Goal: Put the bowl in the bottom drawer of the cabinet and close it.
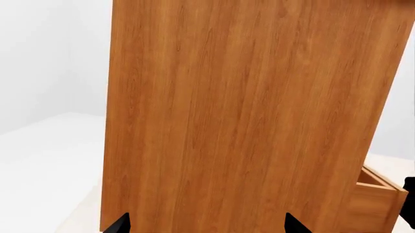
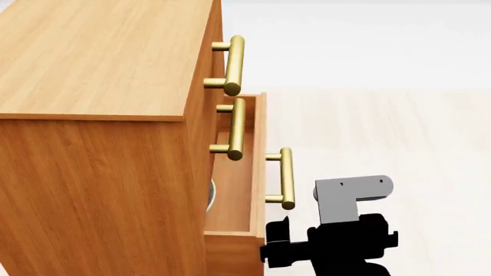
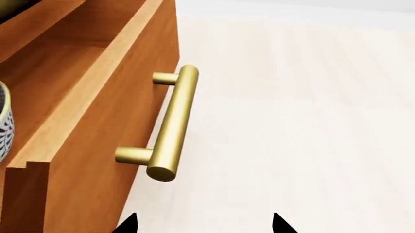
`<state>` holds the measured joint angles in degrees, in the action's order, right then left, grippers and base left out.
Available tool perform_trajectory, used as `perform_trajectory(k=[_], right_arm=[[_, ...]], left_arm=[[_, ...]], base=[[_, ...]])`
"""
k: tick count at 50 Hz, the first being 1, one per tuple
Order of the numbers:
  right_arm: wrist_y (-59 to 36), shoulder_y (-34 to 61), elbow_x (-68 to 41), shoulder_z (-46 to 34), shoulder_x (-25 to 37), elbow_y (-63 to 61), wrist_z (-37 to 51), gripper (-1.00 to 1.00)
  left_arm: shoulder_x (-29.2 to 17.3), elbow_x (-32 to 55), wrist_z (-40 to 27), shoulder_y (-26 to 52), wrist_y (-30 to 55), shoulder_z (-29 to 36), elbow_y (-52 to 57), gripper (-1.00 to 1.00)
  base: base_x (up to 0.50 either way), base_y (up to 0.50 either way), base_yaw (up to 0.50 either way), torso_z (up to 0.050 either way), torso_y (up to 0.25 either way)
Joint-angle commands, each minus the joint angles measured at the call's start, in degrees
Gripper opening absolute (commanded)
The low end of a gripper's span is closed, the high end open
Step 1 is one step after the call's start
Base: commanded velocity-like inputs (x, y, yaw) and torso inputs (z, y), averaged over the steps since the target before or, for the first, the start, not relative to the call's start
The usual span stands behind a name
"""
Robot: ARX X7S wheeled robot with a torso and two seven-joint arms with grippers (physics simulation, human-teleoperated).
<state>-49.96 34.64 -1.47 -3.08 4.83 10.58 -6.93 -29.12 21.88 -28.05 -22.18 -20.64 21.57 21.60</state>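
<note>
Cabinet (image 2: 100,172) filled the left of the scene, its side panel close in front of the left gripper (image 1: 204,225), whose two fingertips stood wide apart and held nothing. Its bottom drawer (image 2: 257,172) stood pulled out toward the right, well past the two upper drawers. The bowl (image 3: 4,121) already sat inside that drawer, toward the cabinet end, only its patterned rim showing. The right gripper (image 3: 202,224) hovered just right of the drawer's brass handle (image 3: 170,124), fingers spread wide and empty, not touching it. By my judgement only the closing remained. It would go best with a flat push square on the drawer front beside the handle, straight leftward along the drawer's travel, slow enough that the bowl did not slide or tip, and kept level so the drawer did not bind.
</note>
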Motion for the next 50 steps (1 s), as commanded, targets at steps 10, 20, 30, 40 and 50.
perform_trajectory(k=[10,20,30,40,50], right_arm=[[0.58,0.85,-2.30,-2.66,-1.66,1.47,0.95,1.00],[1.51,1.85,-3.20,-3.86,-2.18,3.71,1.96,1.00],[2.41,2.29,-4.30,-5.15,-2.38,5.09,2.68,1.00],[3.17,3.34,-6.22,-6.00,-2.74,6.44,3.10,1.00],[3.93,4.04,-8.00,-7.33,-3.13,7.69,3.90,1.00]], left_arm=[[-0.03,0.23,0.18,0.00,-0.57,0.07,-0.41,1.00],[-0.15,0.17,0.03,0.00,-0.43,0.10,-0.29,1.00],[-0.17,0.28,-0.16,0.05,-0.26,0.17,0.01,1.00],[-0.09,0.32,-0.13,0.15,-0.46,0.24,-0.23,1.00],[-0.20,0.48,-0.07,0.11,-0.75,0.17,-0.42,1.00]], base=[[0.00,0.00,0.00,0.000,0.000],[0.00,0.00,0.00,0.000,0.000],[0.00,0.00,0.00,0.000,0.000],[0.00,0.00,0.00,0.000,0.000],[0.00,0.00,0.00,0.000,0.000]])
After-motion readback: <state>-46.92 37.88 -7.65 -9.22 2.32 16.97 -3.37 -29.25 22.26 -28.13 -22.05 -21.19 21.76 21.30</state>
